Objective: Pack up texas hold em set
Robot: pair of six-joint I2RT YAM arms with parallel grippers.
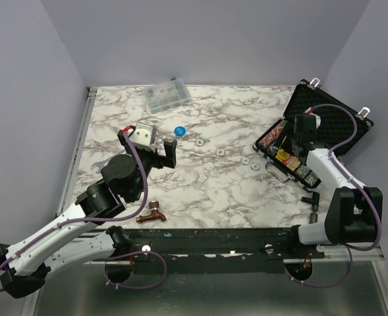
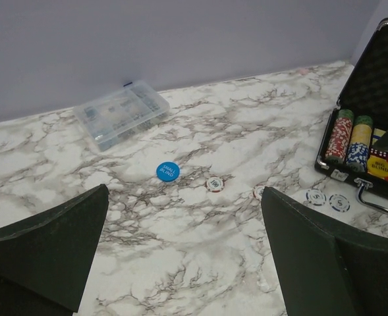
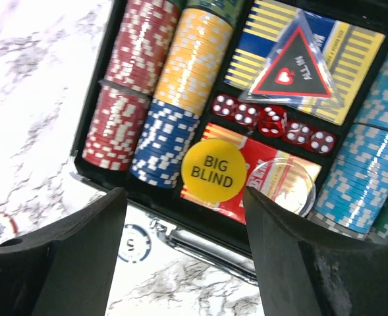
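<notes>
The black case (image 3: 180, 209), cropped and partly covered
In the right wrist view it runs off the top and right edges, and the yellow disc (image 3: 212, 171) covers part of the red card box (image 3: 246, 148); from above, the right arm (image 1: 329, 172) hides its middle, and the loose chips (image 1: 220, 152) are too small to read.

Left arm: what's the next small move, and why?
Probably hold the open left gripper still while the right arm works. The blue SMALL BLIND disc lies loose on the marble table just ahead of the gripper, outside the open case.
</notes>
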